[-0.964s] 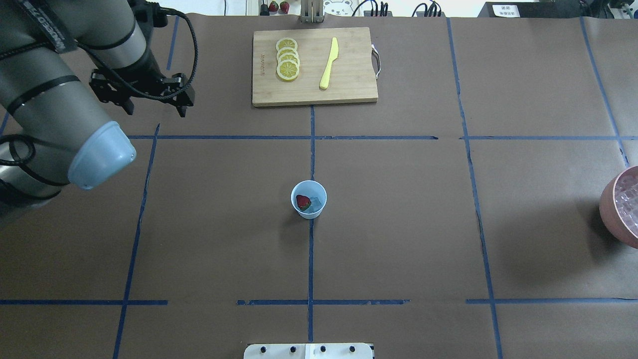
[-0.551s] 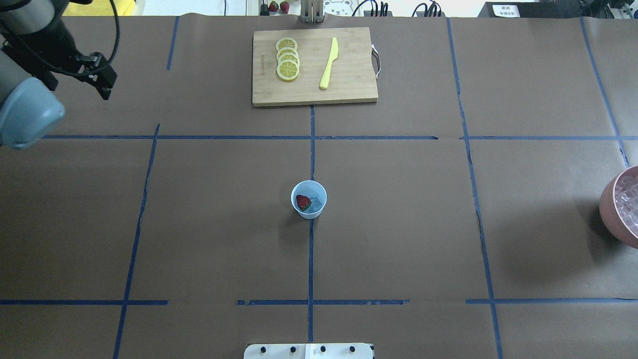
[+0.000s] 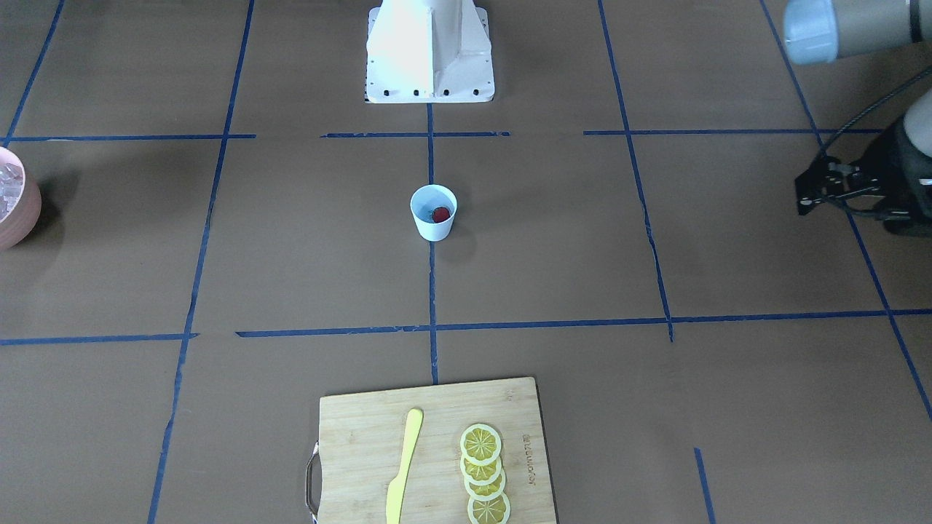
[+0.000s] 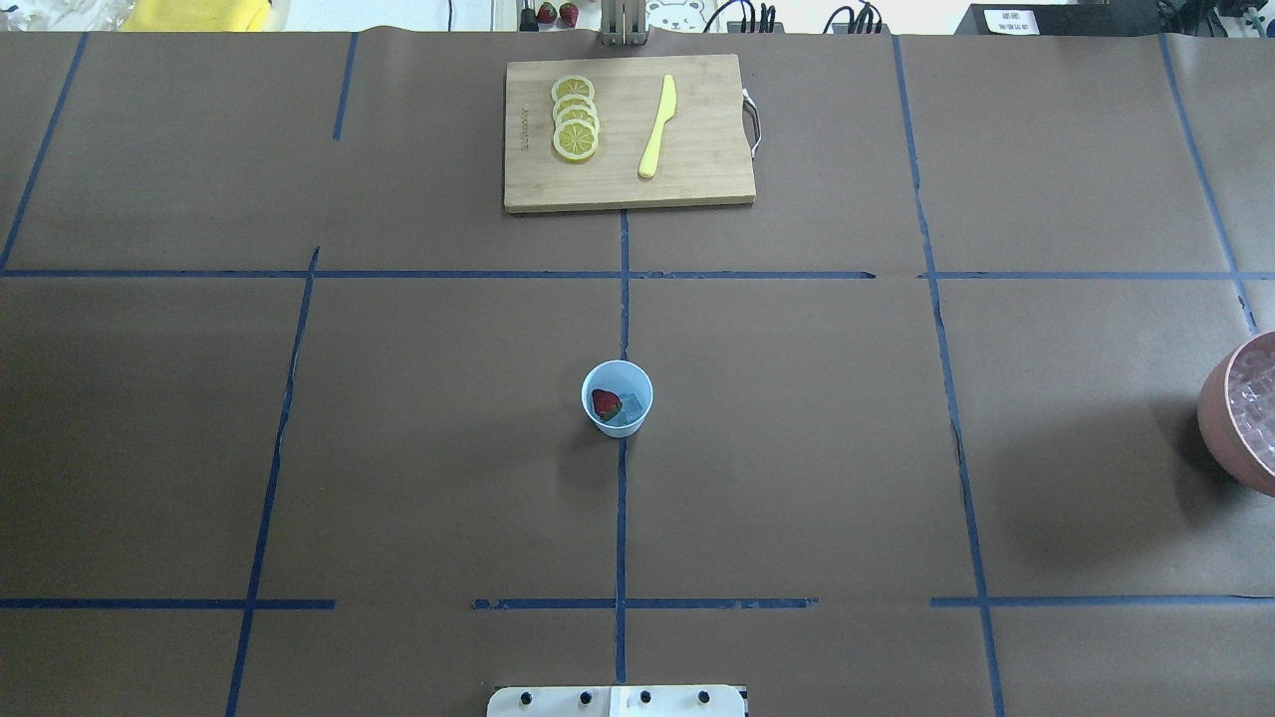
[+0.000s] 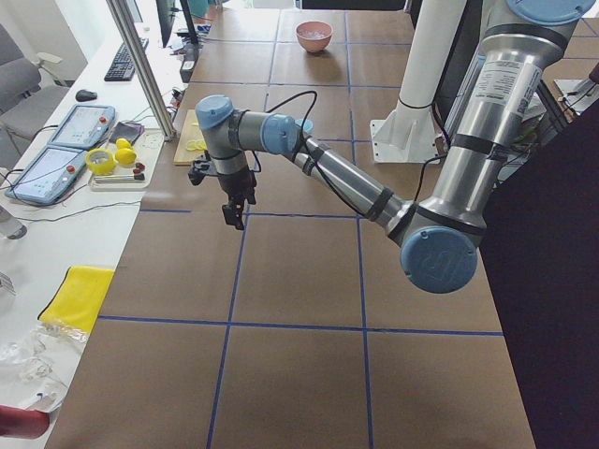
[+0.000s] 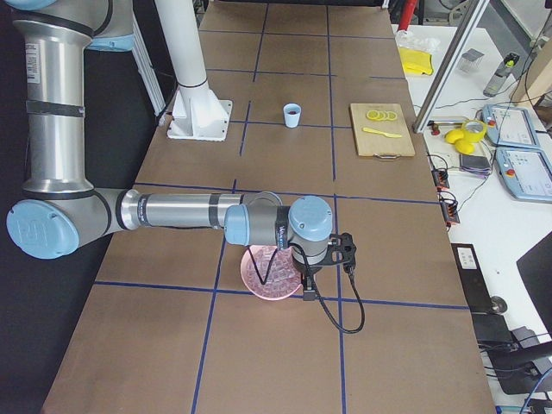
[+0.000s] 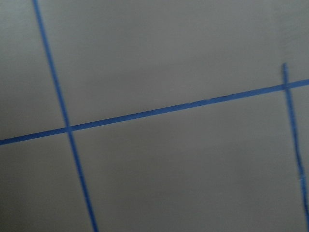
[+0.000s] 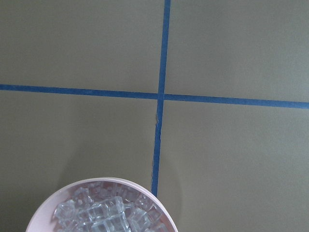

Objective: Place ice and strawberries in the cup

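The pale blue cup (image 4: 618,398) (image 3: 434,212) (image 6: 293,115) stands upright at the table's middle. Inside it lie a red strawberry (image 4: 605,402) (image 3: 440,214) and a clear ice cube (image 4: 630,406). My left gripper (image 3: 815,196) (image 5: 234,213) hangs over bare table far to the cup's left, fingers apart and empty. It is out of the overhead view. My right gripper (image 6: 304,289) hovers by the pink bowl's edge; it is open. No fingers show in either wrist view.
The pink bowl (image 4: 1245,413) (image 8: 104,212) (image 3: 11,196) full of ice cubes sits at the table's right edge. A wooden cutting board (image 4: 628,129) at the far side carries lemon slices (image 4: 575,118) and a yellow knife (image 4: 657,124). The robot's white base (image 3: 429,51) is on the near side of the cup.
My left arm has swung left and left the overhead view. The cup and its contents have not moved.
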`<state>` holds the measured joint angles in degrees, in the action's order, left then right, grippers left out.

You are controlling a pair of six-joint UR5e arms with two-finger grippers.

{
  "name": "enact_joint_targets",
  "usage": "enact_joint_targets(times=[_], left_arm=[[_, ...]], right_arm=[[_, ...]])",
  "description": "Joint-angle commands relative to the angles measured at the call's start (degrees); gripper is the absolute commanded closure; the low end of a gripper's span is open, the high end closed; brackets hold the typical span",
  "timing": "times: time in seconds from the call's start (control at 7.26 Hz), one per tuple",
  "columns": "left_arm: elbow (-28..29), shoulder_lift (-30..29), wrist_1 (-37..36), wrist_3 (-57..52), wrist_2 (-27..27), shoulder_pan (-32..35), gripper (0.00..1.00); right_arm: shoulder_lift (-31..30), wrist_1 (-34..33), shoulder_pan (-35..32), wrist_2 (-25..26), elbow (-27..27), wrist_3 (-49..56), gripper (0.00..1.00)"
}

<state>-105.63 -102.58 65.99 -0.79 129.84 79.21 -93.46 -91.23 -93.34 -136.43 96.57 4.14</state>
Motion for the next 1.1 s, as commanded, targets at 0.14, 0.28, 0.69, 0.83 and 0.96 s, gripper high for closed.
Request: enact_joint_targets(times=[0.14, 0.28, 0.69, 0.83, 0.96], left_arm=[[6.11, 11.93, 17.70, -1.41, 2.41, 3.31, 0.00], [8.92, 12.23, 19.68, -1.32, 3.39, 4.97, 0.00], [9.92, 12.14, 20.05, 3.47, 3.31, 9.55, 0.00], [10.01, 12.14, 19.97, 5.34, 3.31, 9.56, 0.00], [10.88, 12.23, 19.96, 6.32, 3.40, 9.65, 0.00]], right_arm=[[0.03, 0.00, 0.00, -0.07, -0.07, -0.01, 0.01], [0.03, 0.00, 0.00, -0.07, -0.07, -0.01, 0.01], [-0.15, 0.00, 0.00, -0.07, -0.07, -0.01, 0.01], [-0.15, 0.00, 0.00, -0.07, -0.07, -0.01, 0.01], [-0.15, 0.00, 0.00, -0.07, -0.07, -0.01, 0.01]])
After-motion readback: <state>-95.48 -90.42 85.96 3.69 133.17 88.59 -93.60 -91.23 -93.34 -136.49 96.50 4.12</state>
